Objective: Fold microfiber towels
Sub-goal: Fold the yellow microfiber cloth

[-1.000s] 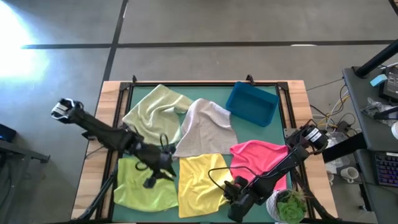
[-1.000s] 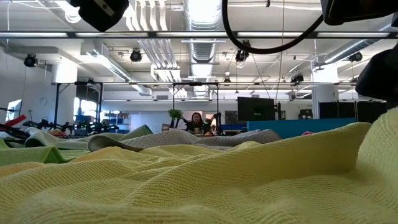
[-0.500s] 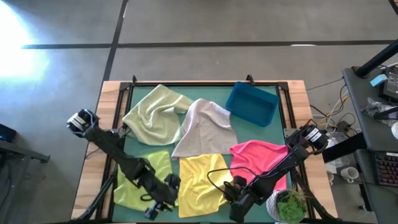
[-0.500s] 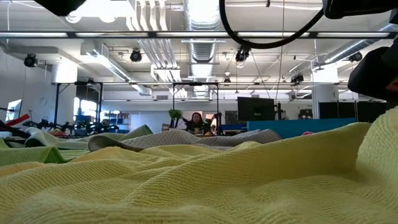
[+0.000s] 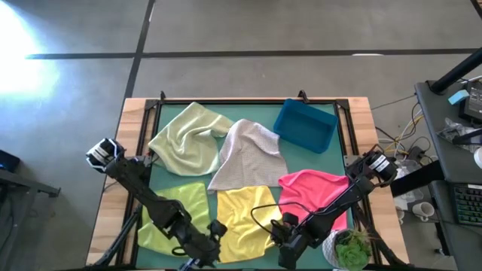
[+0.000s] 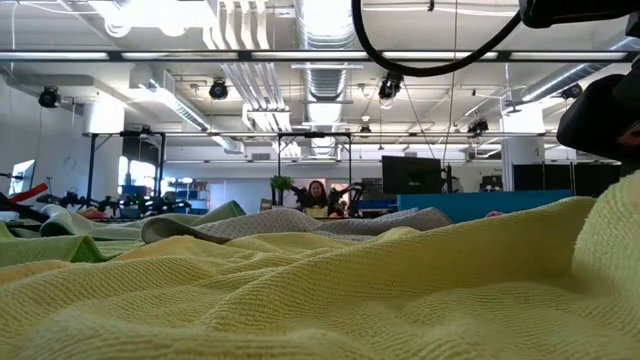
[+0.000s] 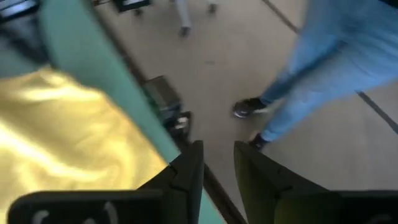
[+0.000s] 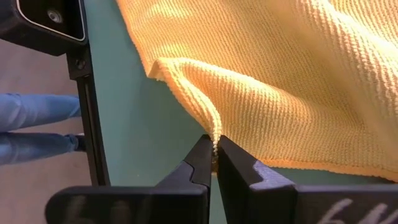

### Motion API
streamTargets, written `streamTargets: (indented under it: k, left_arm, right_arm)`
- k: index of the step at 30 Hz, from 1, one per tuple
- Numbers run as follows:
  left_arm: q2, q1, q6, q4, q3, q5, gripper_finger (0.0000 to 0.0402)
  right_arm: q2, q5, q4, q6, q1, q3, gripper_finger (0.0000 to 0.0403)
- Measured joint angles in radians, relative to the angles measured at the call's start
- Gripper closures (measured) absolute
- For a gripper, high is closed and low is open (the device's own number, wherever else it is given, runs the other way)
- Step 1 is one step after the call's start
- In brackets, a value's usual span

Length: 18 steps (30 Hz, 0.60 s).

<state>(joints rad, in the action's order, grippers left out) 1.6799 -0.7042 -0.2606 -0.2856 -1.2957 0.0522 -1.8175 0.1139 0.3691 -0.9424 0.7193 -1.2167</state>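
Five towels lie spread on my counter (image 5: 339, 113): the pale green towel (image 5: 184, 135) at about 11 o'clock, the light grey towel (image 5: 248, 154) in the middle and overlapping it, the hot pink towel (image 5: 312, 188) at 4 o'clock, the lime green towel (image 5: 177, 218) at 7 o'clock, and the yellow towel (image 5: 241, 214) at 6 o'clock beside it; none looks folded yet. A blue bin (image 5: 305, 124) sits at 1 o'clock, apart from the cloths. My right hand (image 8: 214, 158) is down at the near edge of the yellow towel, its fingers closed tight on a pinch of the hem, which rises into a little peak between them. My left hand (image 7: 217, 165) hangs over the near edge of the counter by the seam between the lime and yellow cloths; its fingers stand slightly apart with nothing between them, and past them I see floor and a person's legs (image 7: 323, 68). I judge these cloths light, limp and clingy: they will drape and drag along the green mat, and a single pinch will let the far side sag. I would want a second grip on the other near corner of the yellow towel, right at the hem, so the edge lifts level for the fold
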Motion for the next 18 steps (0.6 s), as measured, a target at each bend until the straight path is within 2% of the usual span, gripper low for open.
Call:
streamTargets:
  k: [2,7,18]
  left_arm:
    - [-0.001,0.008,-0.045,-0.029,0.000,-0.031,0.0321]
    - [0.010,0.011,-0.100,-0.092,0.006,-0.036,0.0298]
    - [0.118,-0.022,-0.096,-0.083,0.008,-0.035,0.0283]
  right_arm:
    - [0.000,0.000,0.000,0.000,0.000,0.000,0.0394]
    - [0.000,0.014,0.000,0.003,0.000,0.000,0.0394]
    - [0.000,0.018,0.000,0.019,-0.006,0.000,0.0394]
